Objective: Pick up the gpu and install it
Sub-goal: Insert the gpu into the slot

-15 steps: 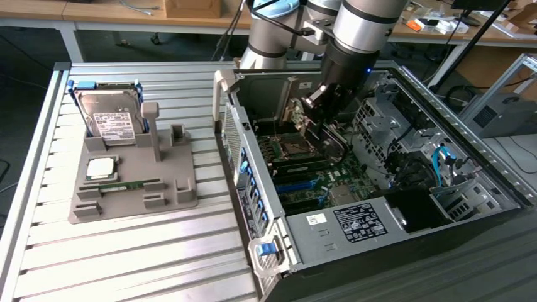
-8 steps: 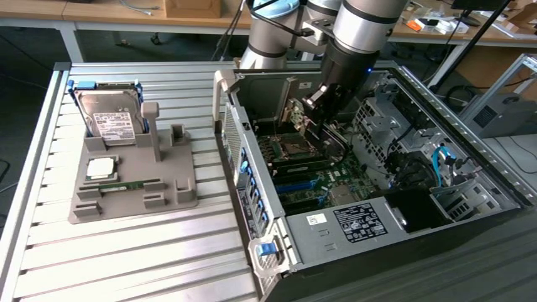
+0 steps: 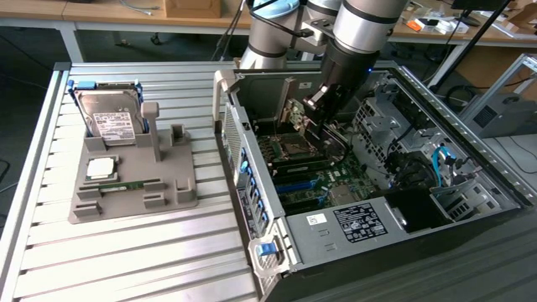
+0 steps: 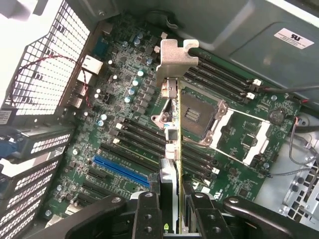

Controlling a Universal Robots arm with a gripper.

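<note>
your hand was clamped on the gpu, picked up and held edge-down over the motherboard inside the open case, not yet seated in a slot.

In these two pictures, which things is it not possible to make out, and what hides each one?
- Wrist view: the gpu, clamped in the gripper, is seen edge-on and covers the motherboard slot beneath it, so whether it is seated cannot be told.
- Exterior view: the arm hides where the gripper meets the card.
- Exterior view: the hard drive label's print is too small to read.
</note>
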